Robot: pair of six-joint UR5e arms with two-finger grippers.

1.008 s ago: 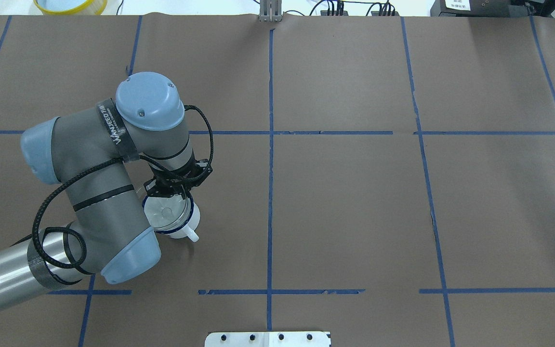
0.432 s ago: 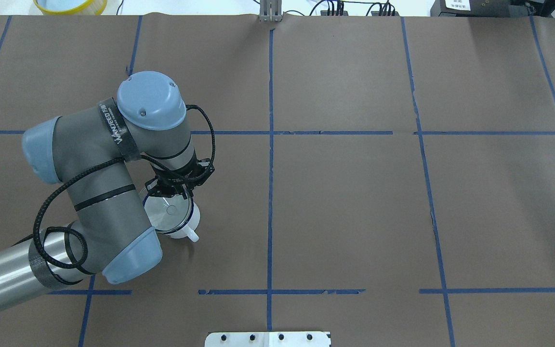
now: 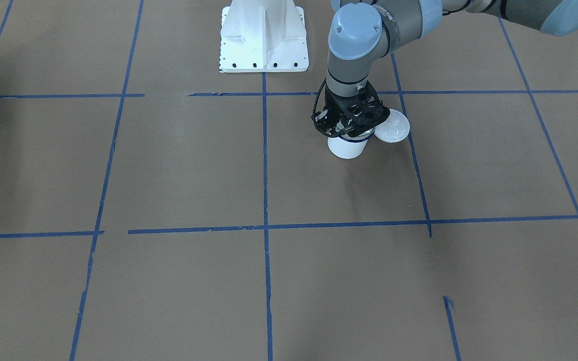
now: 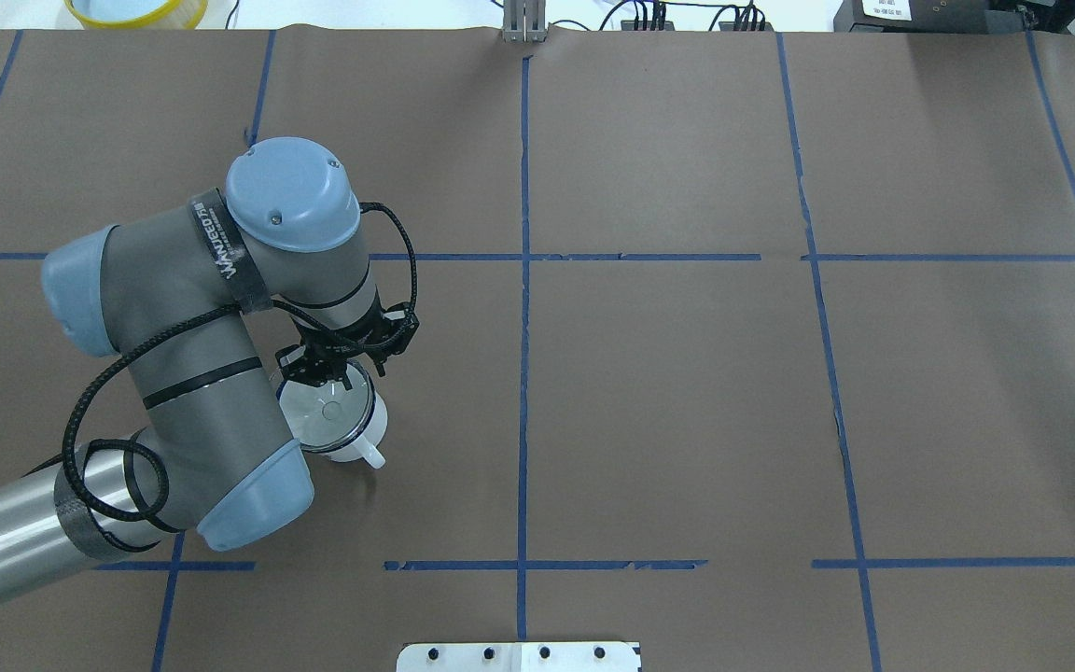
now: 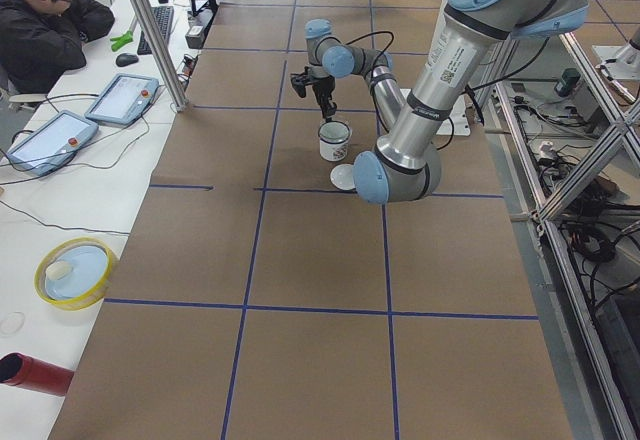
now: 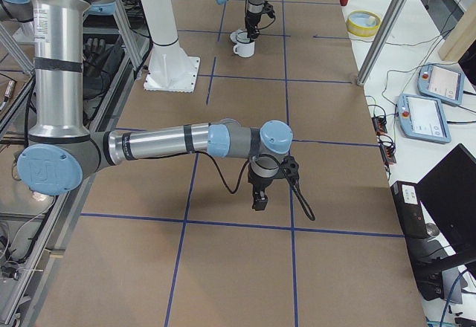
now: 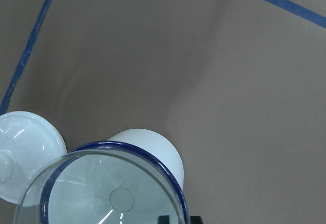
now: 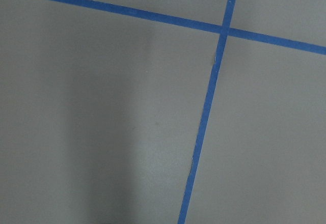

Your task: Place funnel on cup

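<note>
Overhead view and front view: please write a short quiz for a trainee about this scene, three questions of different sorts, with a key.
1. True or false: the funnel lies apart from the cup, with its spout pointing up.
2. What lies beside the cup? A) a white round lid B) a metal spoon C) a red ball
3. Which arm carries the gripper that is over the cup?

Key: 1 false, the funnel's mouth is over the cup's mouth, spout down; 2 A; 3 the left arm.

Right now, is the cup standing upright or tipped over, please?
Upright: the cup stands on its base, rim upward, the funnel over its mouth.
</note>
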